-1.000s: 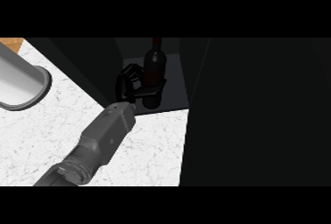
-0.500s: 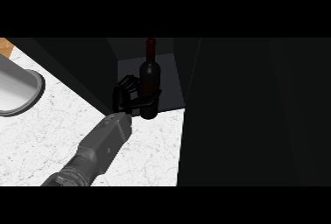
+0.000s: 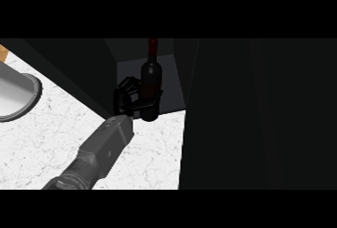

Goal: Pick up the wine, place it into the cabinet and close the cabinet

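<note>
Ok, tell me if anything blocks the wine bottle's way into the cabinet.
Nothing visible does. The left hand is curled round the wine bottle, which stands upright at the cabinet's open front, over the edge of its grey floor. The space behind the bottle looks free, though it is dark. The cabinet's dark panels lie to either side, not across the opening.

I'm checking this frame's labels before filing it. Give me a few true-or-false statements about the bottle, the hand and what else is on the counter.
1. The hand has its fingers curled round the wine bottle. True.
2. The bottle lies flat on the white counter. False: it stands about upright, neck up, at the dark cabinet opening.
3. A grey cylindrical container shows at the view's left edge. True.
4. Both hands are in view. False: only one forearm and hand show.
</note>
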Controlling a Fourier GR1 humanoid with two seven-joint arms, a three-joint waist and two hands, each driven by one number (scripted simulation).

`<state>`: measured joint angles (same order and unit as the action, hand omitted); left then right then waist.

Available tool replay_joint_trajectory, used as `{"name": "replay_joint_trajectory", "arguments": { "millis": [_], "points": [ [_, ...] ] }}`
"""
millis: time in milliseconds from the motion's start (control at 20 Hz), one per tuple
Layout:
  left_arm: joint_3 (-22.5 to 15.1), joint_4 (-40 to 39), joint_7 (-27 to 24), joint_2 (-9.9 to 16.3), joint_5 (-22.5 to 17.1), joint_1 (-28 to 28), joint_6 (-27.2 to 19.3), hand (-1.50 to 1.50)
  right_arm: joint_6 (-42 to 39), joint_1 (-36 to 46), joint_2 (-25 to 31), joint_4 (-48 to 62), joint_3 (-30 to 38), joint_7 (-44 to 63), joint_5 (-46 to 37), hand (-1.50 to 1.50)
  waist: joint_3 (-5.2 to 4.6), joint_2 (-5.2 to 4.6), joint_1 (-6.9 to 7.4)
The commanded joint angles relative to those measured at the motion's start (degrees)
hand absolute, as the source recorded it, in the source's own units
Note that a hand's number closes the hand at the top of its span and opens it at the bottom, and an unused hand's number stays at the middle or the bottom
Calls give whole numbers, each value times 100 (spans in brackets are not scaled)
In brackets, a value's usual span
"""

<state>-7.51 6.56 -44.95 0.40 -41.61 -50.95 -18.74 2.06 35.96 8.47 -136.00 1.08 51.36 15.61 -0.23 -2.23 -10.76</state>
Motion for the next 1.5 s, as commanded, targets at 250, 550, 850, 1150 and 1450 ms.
{"name": "replay_joint_trajectory", "arguments": {
  "millis": [250,550,850,1150,1450],
  "points": [
    [-212,77,241,-40,-182,-189,-294,150,28,-56,-85,-63,25,-16,134,-150,-6,-10,-40],
    [-296,212,447,-40,-356,-605,-766,150,-84,-153,-9,-46,121,-49,184,-150,5,8,-29],
    [-269,132,638,-40,-423,-997,-791,150,-95,-37,124,59,461,-94,289,-150,12,-27,127],
    [-304,-20,685,-40,-431,-1060,-801,150,-132,-236,95,-169,288,-54,227,-150,7,-39,123],
    [-171,-182,1135,-40,-539,-1514,-1031,150,-218,-432,26,-104,237,-244,162,-150,11,-68,158]
  ]
}}
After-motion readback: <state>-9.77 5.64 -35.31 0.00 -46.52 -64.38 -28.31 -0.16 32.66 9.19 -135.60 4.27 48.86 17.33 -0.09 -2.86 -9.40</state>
